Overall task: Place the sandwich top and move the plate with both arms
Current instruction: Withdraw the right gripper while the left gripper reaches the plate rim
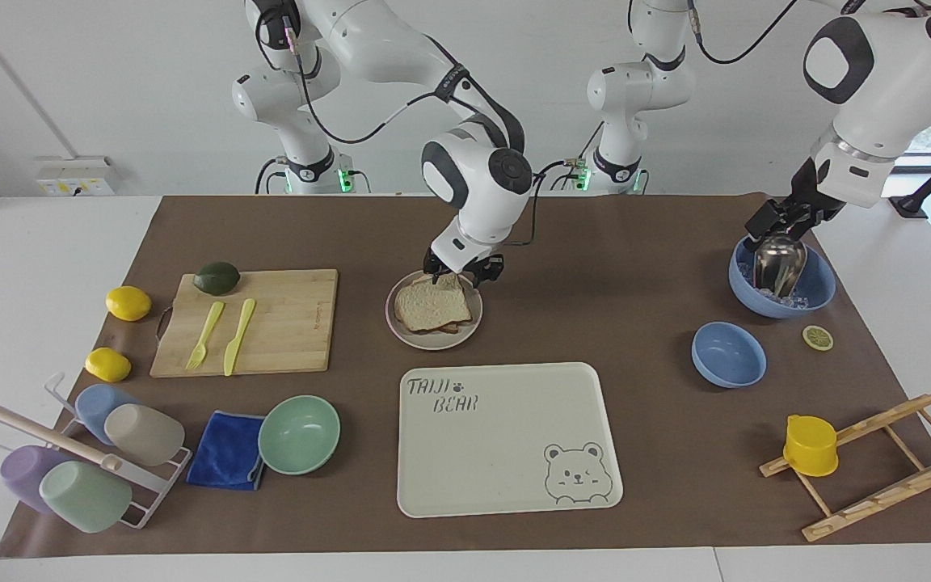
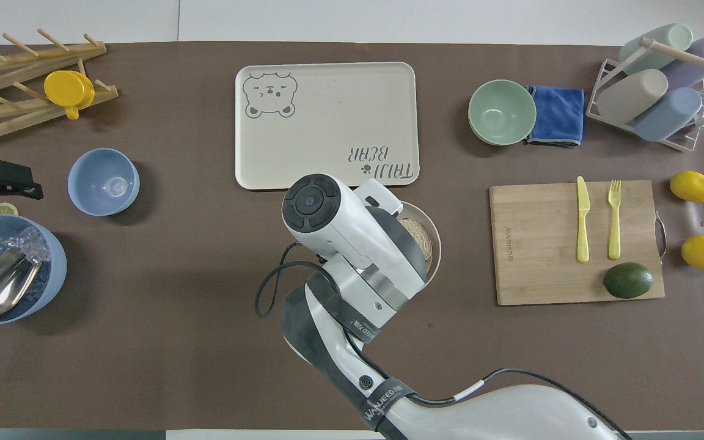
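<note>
The sandwich top (image 1: 431, 305), a light brown slice with a darker crust, lies flat on a lower slice on the small round plate (image 1: 473, 325) at the table's middle. My right gripper (image 1: 463, 273) hangs open just over the slice's edge nearest the robots, its fingers spread to either side and holding nothing. From overhead the right arm's wrist hides that gripper and most of the plate (image 2: 436, 244); only a sliver of the sandwich top (image 2: 423, 235) shows. My left gripper (image 1: 778, 221) waits open above the blue ice bowl (image 1: 817, 283), clear of the metal scoop (image 1: 777, 263).
The cream bear tray (image 1: 506, 436) lies just farther from the robots than the plate. A cutting board (image 1: 288, 323) with avocado, fork and knife is toward the right arm's end, with a green bowl (image 1: 298, 432) and cup rack (image 1: 77, 461). A small blue bowl (image 1: 728, 353) sits near the ice bowl.
</note>
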`<state>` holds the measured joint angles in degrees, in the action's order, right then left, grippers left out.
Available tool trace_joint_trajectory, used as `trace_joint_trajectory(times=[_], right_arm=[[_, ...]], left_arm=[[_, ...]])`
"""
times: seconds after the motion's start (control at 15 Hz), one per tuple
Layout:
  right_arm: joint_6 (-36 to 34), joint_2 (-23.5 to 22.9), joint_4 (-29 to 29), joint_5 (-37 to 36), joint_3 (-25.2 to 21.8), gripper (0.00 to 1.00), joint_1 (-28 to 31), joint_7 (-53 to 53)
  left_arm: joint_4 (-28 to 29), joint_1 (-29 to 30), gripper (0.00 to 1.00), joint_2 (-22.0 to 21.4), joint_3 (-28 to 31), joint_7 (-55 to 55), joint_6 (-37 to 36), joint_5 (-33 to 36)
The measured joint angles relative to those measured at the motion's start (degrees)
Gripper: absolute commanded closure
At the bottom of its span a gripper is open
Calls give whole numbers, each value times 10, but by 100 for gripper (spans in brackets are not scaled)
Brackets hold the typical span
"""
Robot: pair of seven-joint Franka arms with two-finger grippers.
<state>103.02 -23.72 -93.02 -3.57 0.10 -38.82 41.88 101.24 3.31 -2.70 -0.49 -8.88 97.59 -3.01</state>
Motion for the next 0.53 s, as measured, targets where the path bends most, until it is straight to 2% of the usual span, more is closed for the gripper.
trace_joint_trajectory(times=[0.27, 0.53], right_arm=[[7, 24, 12, 17, -2, 0, 43, -18], [2, 78, 15, 19, -5, 0, 130, -139]], left_arm=[[27, -5, 0, -11, -7, 0, 21, -23], [51, -36, 0, -16, -9, 0, 44, -76]])
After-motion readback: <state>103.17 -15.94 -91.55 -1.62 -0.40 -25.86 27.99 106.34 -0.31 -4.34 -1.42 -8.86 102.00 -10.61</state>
